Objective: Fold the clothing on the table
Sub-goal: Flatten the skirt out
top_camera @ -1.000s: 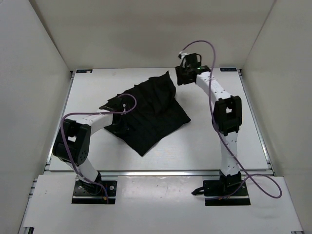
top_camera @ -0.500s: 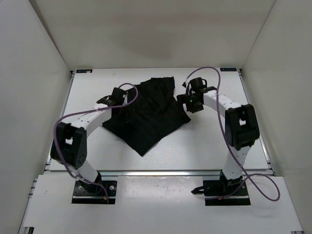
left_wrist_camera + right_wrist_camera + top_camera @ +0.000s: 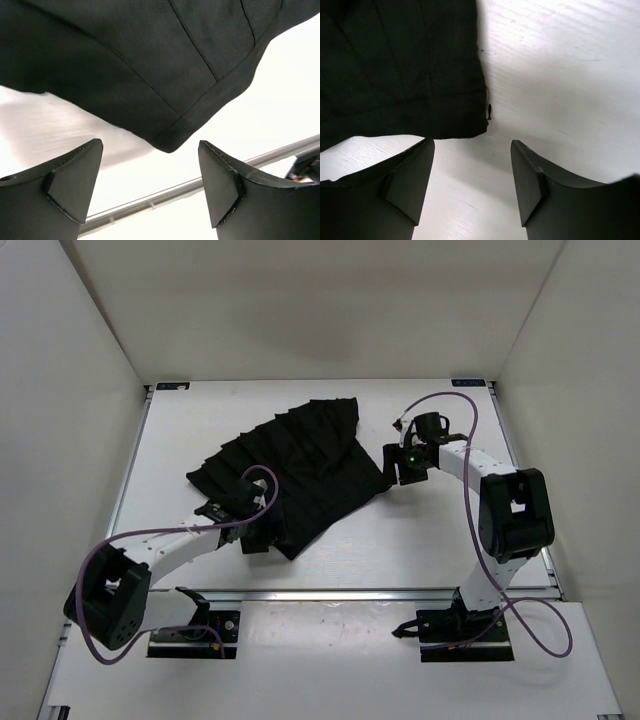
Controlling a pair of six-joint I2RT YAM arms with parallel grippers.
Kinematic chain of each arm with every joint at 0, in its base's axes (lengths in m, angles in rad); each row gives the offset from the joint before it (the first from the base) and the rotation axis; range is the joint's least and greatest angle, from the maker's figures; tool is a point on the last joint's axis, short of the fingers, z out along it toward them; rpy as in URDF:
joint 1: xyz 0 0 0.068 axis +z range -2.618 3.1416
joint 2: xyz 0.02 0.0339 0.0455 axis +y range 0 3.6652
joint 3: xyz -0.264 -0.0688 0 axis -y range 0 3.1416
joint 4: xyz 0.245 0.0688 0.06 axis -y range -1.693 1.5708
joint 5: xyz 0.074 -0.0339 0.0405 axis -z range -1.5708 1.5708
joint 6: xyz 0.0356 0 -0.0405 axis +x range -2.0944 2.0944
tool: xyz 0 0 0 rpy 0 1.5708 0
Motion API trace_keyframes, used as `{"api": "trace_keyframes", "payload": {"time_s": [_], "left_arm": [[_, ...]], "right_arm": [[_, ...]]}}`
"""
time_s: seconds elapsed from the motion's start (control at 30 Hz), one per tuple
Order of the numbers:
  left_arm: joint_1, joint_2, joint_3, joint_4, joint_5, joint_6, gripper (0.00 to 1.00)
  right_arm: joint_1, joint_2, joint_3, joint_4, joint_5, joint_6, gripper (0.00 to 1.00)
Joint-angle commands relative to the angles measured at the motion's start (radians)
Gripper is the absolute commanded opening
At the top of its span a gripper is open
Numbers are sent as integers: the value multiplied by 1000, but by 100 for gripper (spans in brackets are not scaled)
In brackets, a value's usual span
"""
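Top external view: clothing (image 3: 290,465) lies spread over the middle of the table (image 3: 430,550), one corner pointing at the near edge. Left gripper (image 3: 252,532) sits at that corner, right gripper (image 3: 403,468) just beside the right corner. Both have fingers apart, holding nothing.

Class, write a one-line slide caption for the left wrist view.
Open left end effector faces a corner of the black clothing on the white table, silver rail nearby.
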Motion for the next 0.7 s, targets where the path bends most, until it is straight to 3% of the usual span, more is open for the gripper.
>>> {"api": "trace_keyframes", "payload": {"time_s": [0.0,0.2,0.3,0.67], "left_arm": [[-31,-73,-61,153,15,-148,87],[-57,-133,-193,237,-121,-344,86],[-80,-162,-224,262,-177,-388,78],[-138,-168,-242,262,-230,-462,73]], "right_arm": [[-18,38,-2,56,-78,-20,59],[-14,93,29,50,-106,-20,57],[-14,104,21,78,-107,-52,55],[-17,179,115,73,-133,-49,49]]}}
